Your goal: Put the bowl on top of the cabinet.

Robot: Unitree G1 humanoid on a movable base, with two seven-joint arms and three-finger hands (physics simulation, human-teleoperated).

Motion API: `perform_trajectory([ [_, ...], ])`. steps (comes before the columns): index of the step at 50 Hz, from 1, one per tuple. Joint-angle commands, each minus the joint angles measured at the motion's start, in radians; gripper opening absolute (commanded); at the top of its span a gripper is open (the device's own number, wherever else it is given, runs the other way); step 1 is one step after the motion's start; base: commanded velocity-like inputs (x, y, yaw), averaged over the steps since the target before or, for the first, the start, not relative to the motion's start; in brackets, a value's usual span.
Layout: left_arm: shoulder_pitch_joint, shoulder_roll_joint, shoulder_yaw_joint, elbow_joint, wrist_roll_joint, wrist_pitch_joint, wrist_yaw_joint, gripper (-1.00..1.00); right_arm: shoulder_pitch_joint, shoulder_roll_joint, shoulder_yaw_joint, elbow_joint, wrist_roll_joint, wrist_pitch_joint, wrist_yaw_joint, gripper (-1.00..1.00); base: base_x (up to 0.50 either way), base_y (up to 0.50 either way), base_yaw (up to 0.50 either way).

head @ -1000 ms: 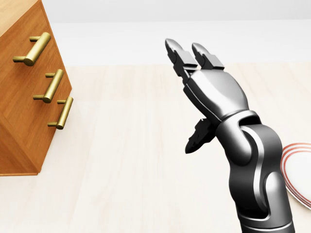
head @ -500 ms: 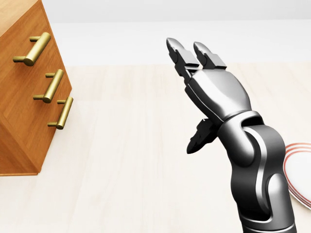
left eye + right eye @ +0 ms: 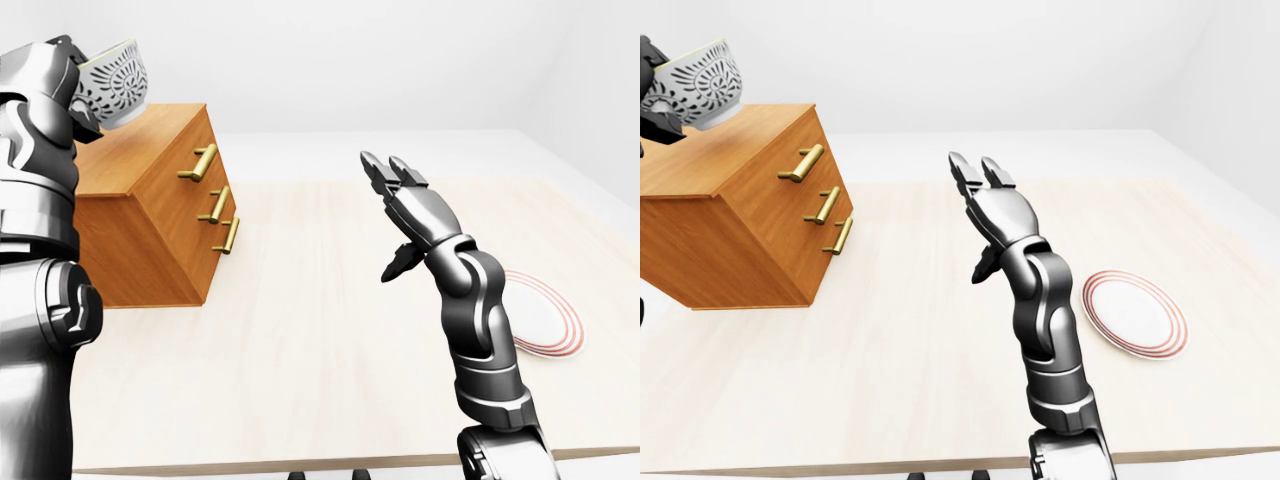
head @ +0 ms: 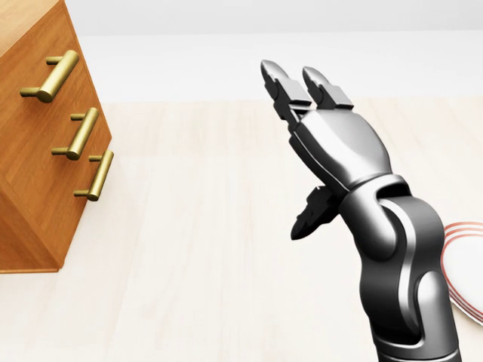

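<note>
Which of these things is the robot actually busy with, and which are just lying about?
In the job: bowl, held by the left hand over the cabinet.
Lying about: plate on the table; right hand, raised, open, empty.

The cabinet point(image 3: 730, 240) is showing satin brown wood, its handles point(image 3: 802, 163) gleaming like brass. The table point(image 3: 890, 360) is looking pale and matt, the bowl point(image 3: 702, 80) smooth like ceramic, the right hand point(image 4: 336, 143) glossy dark metal.

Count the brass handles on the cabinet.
3, all on the cabinet's drawer face in a slanting row: top handle, middle handle, bottom handle. None appears hidden.
</note>
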Motion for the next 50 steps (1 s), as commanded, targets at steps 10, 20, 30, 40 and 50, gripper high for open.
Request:
perform_trajectory([
  [10, 0.038, -0.009, 0.018, 0.009, 0.152, 0.044, 0.010, -1.00, 0.005, -0.004, -0.004, 0.000, 0.004, 0.000, -0.005, 1.00, 0.00, 0.00, 0.00],
  [20, 0.050, -0.025, 0.018, 0.014, 0.166, 0.046, 0.025, -1.00, 0.014, -0.005, -0.006, -0.009, 0.007, 0.000, -0.004, 1.00, 0.00, 0.00, 0.00],
  [30, 0.056, -0.030, 0.021, 0.015, 0.170, 0.049, 0.033, -1.00, 0.017, -0.006, -0.006, -0.005, 0.010, 0.000, -0.009, 1.00, 0.00, 0.00, 0.00],
  [40, 0.067, -0.034, 0.031, 0.016, 0.157, 0.058, 0.043, -1.00, 0.019, -0.004, -0.003, -0.007, 0.006, 0.000, -0.009, 1.00, 0.00, 0.00, 0.00],
  [50, 0.048, -0.032, 0.028, 0.013, 0.141, 0.056, 0.049, 1.00, 0.015, 0.002, 0.005, 0.007, 0.003, 0.000, -0.014, 1.00, 0.00, 0.00, 0.00],
])
